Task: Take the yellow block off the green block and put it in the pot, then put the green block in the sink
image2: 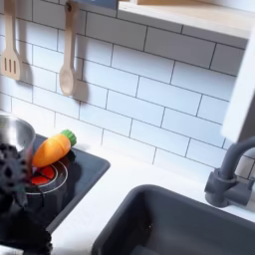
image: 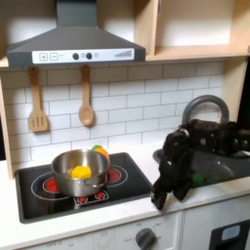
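1 of 2 steps looks done — the yellow block [image: 81,172] sits inside the pot [image: 59,168]. The green block [image: 198,179] already seems to lie in the sink [image: 230,164], beside the gripper [image: 160,195] — jaw opening unclear.

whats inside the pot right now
In the first exterior view the pot holds the yellow block, resting on its bottom. The near wall hides the rest of the floor.
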Robot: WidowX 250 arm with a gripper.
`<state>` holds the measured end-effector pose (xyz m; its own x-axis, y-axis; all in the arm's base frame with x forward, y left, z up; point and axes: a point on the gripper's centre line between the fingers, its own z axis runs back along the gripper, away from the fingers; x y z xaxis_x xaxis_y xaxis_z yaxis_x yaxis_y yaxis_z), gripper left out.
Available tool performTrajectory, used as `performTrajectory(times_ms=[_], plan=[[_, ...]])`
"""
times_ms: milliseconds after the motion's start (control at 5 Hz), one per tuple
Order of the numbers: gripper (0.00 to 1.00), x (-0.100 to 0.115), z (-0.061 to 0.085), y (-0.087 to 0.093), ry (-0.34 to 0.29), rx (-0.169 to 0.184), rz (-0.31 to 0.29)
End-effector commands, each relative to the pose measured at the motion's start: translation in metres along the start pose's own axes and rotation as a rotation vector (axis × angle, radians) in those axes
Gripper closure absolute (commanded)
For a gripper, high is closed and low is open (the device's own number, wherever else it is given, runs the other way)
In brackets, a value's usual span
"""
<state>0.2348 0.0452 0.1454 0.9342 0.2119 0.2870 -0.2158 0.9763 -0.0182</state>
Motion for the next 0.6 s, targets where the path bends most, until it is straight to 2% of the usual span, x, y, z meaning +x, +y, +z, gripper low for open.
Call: performTrajectory(times_ms=[0, 200, 400], plan=[[0.00, -0.002, -0.004, 0.000, -0.108, -0.045, 0.022], [0.00, 0.011, 0.002, 0.001, -0.179, -0.065, 0.050], [0.00, 0.025, 0.002, 0.003, -0.169, -0.065, 0.060]])
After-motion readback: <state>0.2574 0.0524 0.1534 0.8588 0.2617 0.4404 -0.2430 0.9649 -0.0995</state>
